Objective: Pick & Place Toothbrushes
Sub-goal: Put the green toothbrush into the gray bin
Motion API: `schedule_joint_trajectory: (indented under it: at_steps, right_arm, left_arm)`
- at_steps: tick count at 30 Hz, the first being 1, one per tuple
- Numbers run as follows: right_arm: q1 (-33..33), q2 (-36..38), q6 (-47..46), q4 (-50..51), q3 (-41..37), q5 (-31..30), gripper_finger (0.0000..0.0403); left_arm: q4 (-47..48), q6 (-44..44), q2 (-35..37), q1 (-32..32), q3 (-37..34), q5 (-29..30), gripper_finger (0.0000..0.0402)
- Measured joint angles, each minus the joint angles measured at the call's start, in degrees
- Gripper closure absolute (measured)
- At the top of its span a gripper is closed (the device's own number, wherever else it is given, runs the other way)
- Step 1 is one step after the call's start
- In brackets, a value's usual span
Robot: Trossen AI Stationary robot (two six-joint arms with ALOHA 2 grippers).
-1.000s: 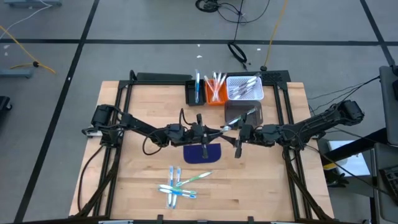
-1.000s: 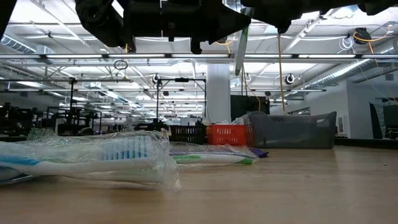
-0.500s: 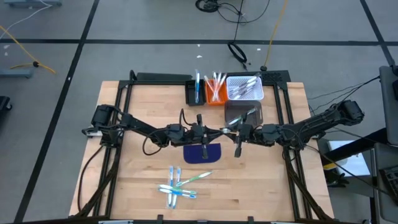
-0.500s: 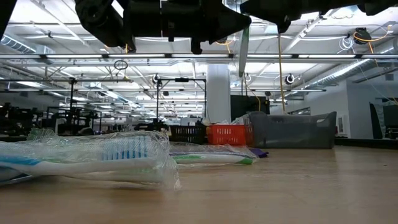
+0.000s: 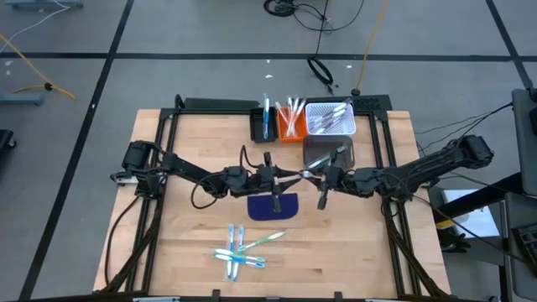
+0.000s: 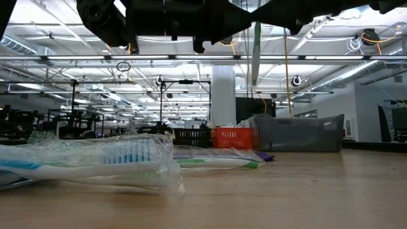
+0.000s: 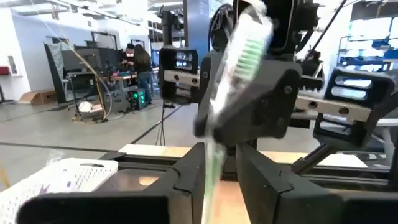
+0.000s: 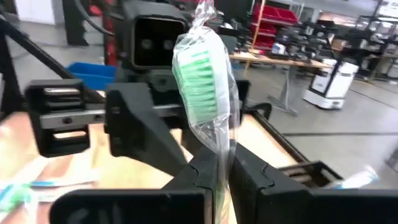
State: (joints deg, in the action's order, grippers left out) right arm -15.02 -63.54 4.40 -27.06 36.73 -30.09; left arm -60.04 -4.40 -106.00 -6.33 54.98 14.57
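**Two grippers meet over one wrapped green toothbrush**

Two dark fingers of the right gripper (image 8: 221, 163) are pressed together on a thin green-bristled toothbrush sealed in clear plastic wrap (image 8: 202, 93); its wrapped handle is pinched between the pads and the bristle head stands up beyond the fingertips. From above, the right gripper (image 5: 321, 177) holds this toothbrush (image 5: 312, 167) above the middle of the wooden table (image 5: 176, 243).

Just past the fingertips, facing them, sits the left gripper (image 5: 289, 176). In its own wrist view the left gripper (image 7: 219, 163) has its fingers a little apart, the green handle (image 7: 214, 158) running down through the narrow gap; whether the pads touch it cannot be told. At table height the toothbrush (image 6: 256, 54) hangs upright beneath the dark arms.

Below the two grippers lies a dark blue flat mat with a rounded edge (image 5: 273, 205). Nearer the table's front edge a small cluster of wrapped light blue and green toothbrushes (image 5: 242, 248) lies loose on the wood.

Beyond the fingers, along the far edge, stand a black bin (image 5: 263, 124) holding a blue toothbrush, an orange bin (image 5: 290, 122) with orange-pink ones, a white mesh basket (image 5: 331, 117) with pale ones, and a grey bin (image 5: 328, 154).
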Motion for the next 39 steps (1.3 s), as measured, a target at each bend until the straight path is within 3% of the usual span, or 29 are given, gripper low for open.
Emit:
schedule_joint_trajectory:
  at_steps: [5, 16, 25, 39]
  right_arm:
    - [0.2, 2.8, -0.2, 4.6, 0.0, -2.0, 0.0391]
    - [4.1, 9.5, -2.0, 18.5, 0.0, -13.5, 0.0391]
    - [14.4, 12.3, -8.8, 32.5, 0.0, -13.1, 0.0391]
    - [32.3, 12.0, -14.1, 46.5, 0.0, 8.4, 0.0391]
  left_arm:
    - [2.6, 0.4, 0.0, 0.0, 0.0, 0.8, 0.0294]
    - [10.4, 1.5, 0.0, -1.7, 0.0, 0.8, 0.0289]
    - [11.1, 1.7, 0.0, -2.5, 0.0, 0.8, 0.0289]
    - [12.3, 1.7, 0.0, -2.5, 0.0, 0.8, 0.0289]
